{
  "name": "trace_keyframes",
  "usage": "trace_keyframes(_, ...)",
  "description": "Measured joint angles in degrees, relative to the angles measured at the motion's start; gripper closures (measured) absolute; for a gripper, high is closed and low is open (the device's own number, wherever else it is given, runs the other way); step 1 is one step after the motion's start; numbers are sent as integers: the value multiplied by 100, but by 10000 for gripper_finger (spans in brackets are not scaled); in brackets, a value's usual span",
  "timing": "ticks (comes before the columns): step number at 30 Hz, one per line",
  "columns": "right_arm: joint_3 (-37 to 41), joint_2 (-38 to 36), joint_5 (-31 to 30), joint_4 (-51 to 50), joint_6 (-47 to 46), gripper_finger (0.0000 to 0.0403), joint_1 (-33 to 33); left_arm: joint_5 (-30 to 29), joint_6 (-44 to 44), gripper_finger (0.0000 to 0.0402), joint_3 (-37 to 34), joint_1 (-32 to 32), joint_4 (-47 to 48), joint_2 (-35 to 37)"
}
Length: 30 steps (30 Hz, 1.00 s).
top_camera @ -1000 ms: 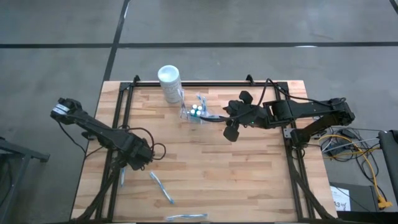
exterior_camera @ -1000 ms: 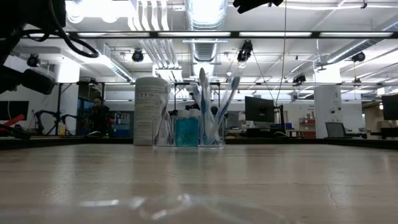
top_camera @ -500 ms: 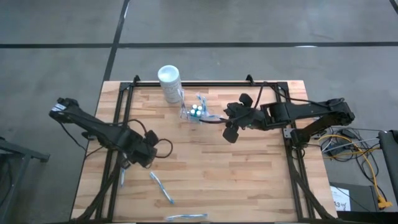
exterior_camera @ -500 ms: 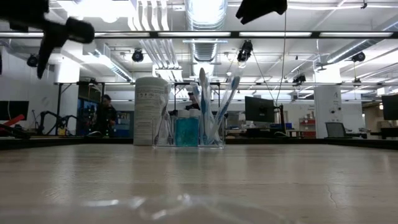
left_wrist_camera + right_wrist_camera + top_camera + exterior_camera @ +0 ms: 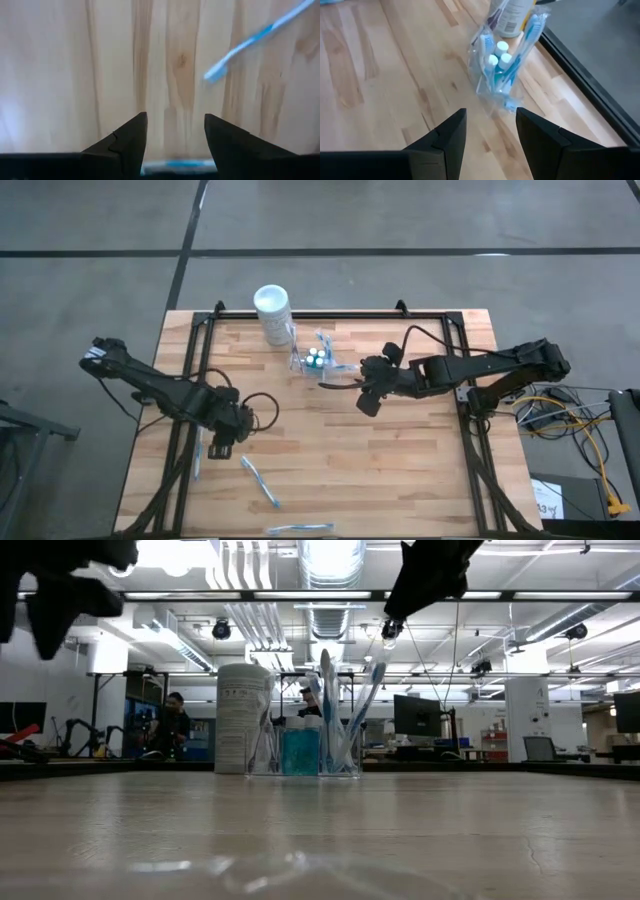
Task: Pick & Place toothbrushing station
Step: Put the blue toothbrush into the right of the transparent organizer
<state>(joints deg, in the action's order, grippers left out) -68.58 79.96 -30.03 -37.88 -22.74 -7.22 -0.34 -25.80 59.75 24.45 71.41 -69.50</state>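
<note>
The toothbrushing station (image 5: pixel 313 361) is a small clear holder with blue-and-white brushes and small bottles in it. It stands on its base on the wood next to a white cylinder (image 5: pixel 272 313), and it also shows in the low view (image 5: pixel 305 745) and the right wrist view (image 5: pixel 495 65). My right gripper (image 5: pixel 362 383) hangs open above the table to the station's right, slanting down toward it, with nothing between its fingers (image 5: pixel 451 131). My left gripper (image 5: pixel 232 427) points straight down over the left half of the table, open (image 5: pixel 175 130) and empty.
Loose toothbrushes lie flat near the table's near left: one by the left frame rail (image 5: pixel 197 461), one below my left gripper (image 5: pixel 260 482) and one at the near edge (image 5: pixel 300 529). A black metal frame (image 5: pixel 330 314) runs along the table's edges.
My left gripper has risen from the table and rolled about its own axis, staying open. My right gripper has come down and a little toward the station, still open. The station and the cylinder have not moved.
</note>
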Motion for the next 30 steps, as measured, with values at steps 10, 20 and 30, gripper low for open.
trace_keyframes(10,168,-4,-4,314,87,234,0,2272,-1008,200,-622,2,710,-668)
trace_keyframes(20,124,-7,-8,436,520,234,0,2320,-1056,200,-1189,26,748,-1548)
trace_keyframes(30,132,-7,-8,430,646,234,0,2328,-862,200,-1809,26,523,-1871)
